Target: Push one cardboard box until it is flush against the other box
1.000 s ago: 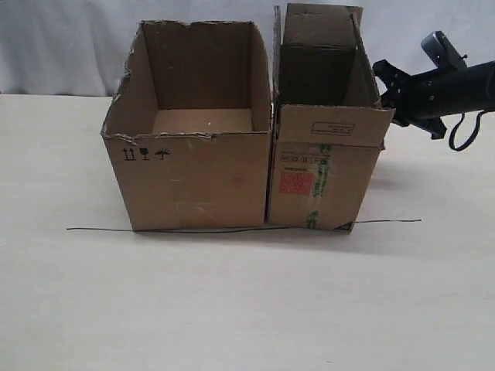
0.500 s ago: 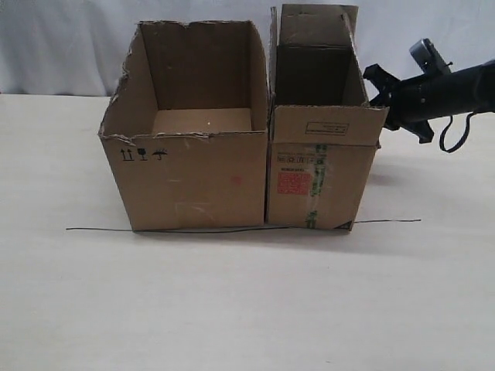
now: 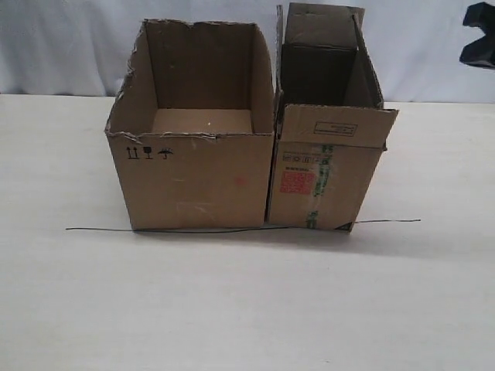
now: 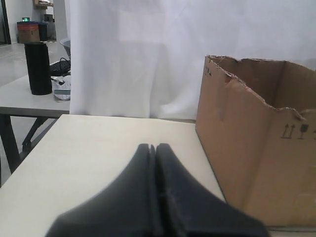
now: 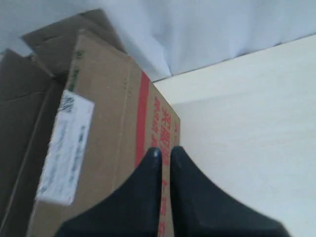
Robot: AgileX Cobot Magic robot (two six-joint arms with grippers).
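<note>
The cardboard box (image 3: pixel 325 166), narrow and tall with a red label, green-striped tape and raised flaps, stands right of the other box (image 3: pixel 193 166), the wider one with torn top edges and black symbols. Their side walls meet along a thin dark seam. In the right wrist view the cardboard box's side (image 5: pixel 103 138) with red print lies beyond my right gripper (image 5: pixel 164 150), which is shut, empty and not touching it. The exterior view shows only a dark part of the right arm (image 3: pixel 481 35) at the top right edge. My left gripper (image 4: pixel 152 146) is shut and empty, apart from the other box (image 4: pixel 247 148).
A thin black line (image 3: pixel 100 229) runs across the table along the fronts of both boxes. A white curtain (image 3: pixel 69 46) hangs behind the table. The left wrist view shows a separate table with a black cylinder (image 4: pixel 38 68) beyond the table's edge.
The right arm has drawn back up and to the right, away from the narrow box's right wall. Both boxes have shifted slightly to the right at the top.
</note>
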